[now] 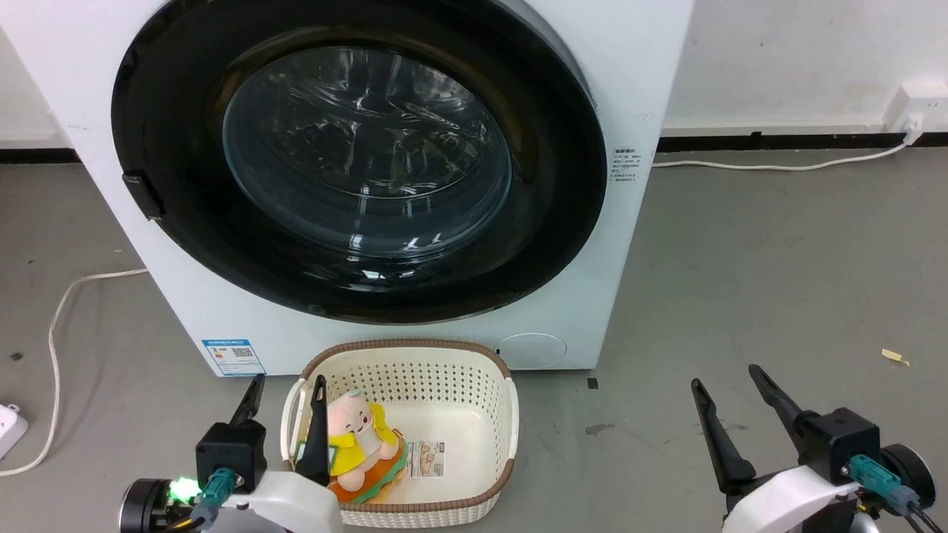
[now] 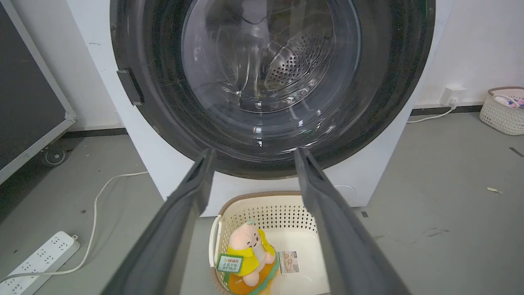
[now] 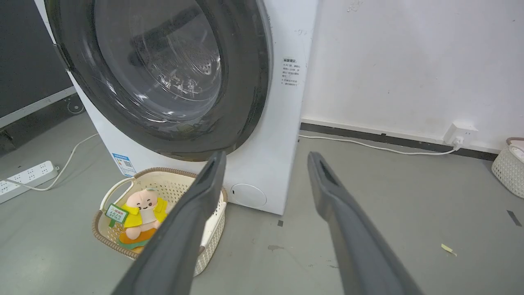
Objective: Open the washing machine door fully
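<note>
The white washing machine (image 1: 637,89) stands ahead on the grey floor, its round washing machine door (image 1: 363,159) with a glossy black rim and clear glass centre lying flat against the front. A small dark handle (image 1: 144,196) sits on the rim's left edge. My left gripper (image 1: 287,388) is open, low at the lower left, over the near left of a basket, well short of the door. My right gripper (image 1: 728,374) is open at the lower right above bare floor. The door (image 2: 270,82) and the machine (image 3: 282,123) also face the wrist cameras, both pairs of fingers spread with nothing between them.
A cream perforated basket (image 1: 474,370) with a plush toy (image 1: 363,437) stands on the floor right before the machine. A white cable (image 1: 59,318) and a power strip (image 2: 37,258) lie at the left. Another cable (image 1: 778,164) runs along the right wall. A second basket (image 2: 503,110) stands far right.
</note>
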You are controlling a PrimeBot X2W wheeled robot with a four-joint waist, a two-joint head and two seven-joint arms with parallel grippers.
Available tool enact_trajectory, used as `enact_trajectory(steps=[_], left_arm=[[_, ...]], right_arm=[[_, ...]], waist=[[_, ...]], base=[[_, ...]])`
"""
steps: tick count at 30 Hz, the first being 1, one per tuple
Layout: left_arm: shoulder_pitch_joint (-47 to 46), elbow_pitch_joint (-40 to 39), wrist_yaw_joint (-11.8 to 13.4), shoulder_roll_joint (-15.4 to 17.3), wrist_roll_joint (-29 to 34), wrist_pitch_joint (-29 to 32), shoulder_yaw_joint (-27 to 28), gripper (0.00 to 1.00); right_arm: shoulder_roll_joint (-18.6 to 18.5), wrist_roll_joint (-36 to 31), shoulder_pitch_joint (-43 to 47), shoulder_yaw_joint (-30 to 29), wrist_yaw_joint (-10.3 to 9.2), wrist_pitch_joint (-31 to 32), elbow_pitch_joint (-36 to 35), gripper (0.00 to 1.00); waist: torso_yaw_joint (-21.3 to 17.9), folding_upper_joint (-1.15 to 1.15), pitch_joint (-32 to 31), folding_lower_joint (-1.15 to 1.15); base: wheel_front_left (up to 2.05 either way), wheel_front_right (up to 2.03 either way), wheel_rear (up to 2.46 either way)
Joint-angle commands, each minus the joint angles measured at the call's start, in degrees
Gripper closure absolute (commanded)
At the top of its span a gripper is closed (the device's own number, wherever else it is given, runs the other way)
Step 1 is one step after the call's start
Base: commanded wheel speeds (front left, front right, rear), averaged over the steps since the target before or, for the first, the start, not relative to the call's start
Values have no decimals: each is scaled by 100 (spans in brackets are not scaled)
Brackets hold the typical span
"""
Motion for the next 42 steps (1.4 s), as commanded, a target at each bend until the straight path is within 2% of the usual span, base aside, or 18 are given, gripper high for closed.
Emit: enact_trajectory(steps=[1,19,39,40,41,42], left_arm=[[-3,-33,38,1,-49,-63,-19,0],[-167,-159,119,2,-121,-302,-183,0],[-464,-318,276,2,-249,-541,-460,0],[-476,-323,286,3,-261,-553,-481,0],[-489,-328,296,3,-274,-565,-503,0],[-489,-328,296,3,-274,-565,-503,0]], right_arm=[[2,92,-47,-7,1,-88,2,0],[-117,737,-712,-214,0,-11,-3,0],[-112,1770,-2392,-888,-1,719,622,0],[-110,1801,-2497,-929,-1,762,678,63],[-108,1829,-2603,-972,-1,801,734,100],[-108,1829,-2603,-972,-1,801,734,100]], waist=[[4,0,12,0],[115,0,364,0],[472,0,941,0],[497,0,971,0],[522,0,1000,0],[522,0,1000,0]], base=[[0,0,0],[0,0,0],[0,0,0],[0,0,0],[0,0,0],[0,0,0]])
